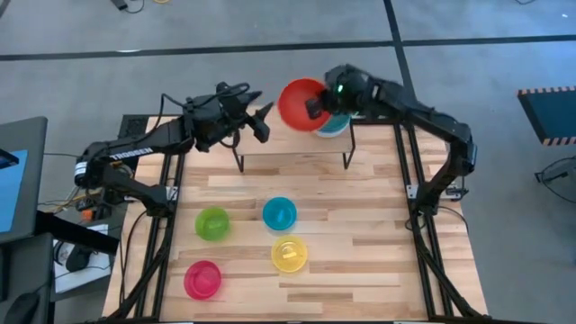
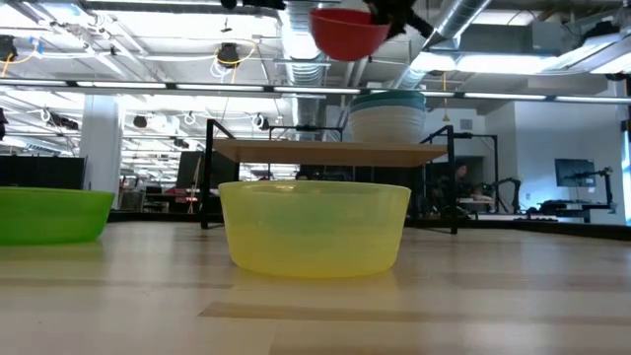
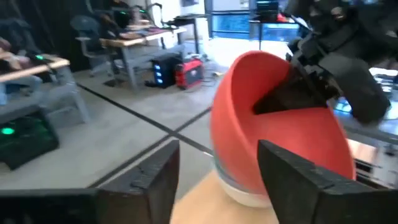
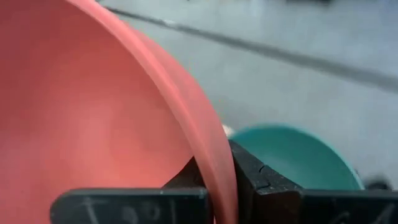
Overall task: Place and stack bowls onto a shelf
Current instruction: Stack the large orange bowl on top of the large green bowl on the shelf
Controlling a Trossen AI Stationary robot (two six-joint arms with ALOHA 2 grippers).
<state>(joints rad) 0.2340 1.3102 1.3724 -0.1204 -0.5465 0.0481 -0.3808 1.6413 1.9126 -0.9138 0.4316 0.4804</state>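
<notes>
The red-orange bowl (image 1: 300,103) is in the air above the far edge, held by my right gripper (image 1: 317,107), and also shows in the low view (image 2: 347,35) and the left wrist view (image 3: 273,143). Just below and beside it, a stack of white and teal bowls (image 2: 387,116) sits on the shelf (image 2: 330,152); the teal top bowl (image 4: 292,155) shows in the right wrist view. My left gripper (image 1: 261,121) hovers open over the shelf's left end, pointing toward the red bowl, touching nothing. My right gripper (image 4: 217,171) pinches the red-orange bowl's rim (image 4: 214,158), with one finger inside the bowl and one finger (image 4: 261,180) outside its wall. It comes from the table's right side, slanting down. The bowl is lifted clear and tilted, above the stack.
Lime green (image 1: 213,223), cyan (image 1: 279,213), yellow (image 1: 288,255) and pink (image 1: 202,279) bowls stand apart on the table's middle and near part. The yellow bowl (image 2: 314,227) is close before the low camera, the green one (image 2: 49,212) to its left. The shelf's thin black legs (image 1: 241,162) stand near the far edge.
</notes>
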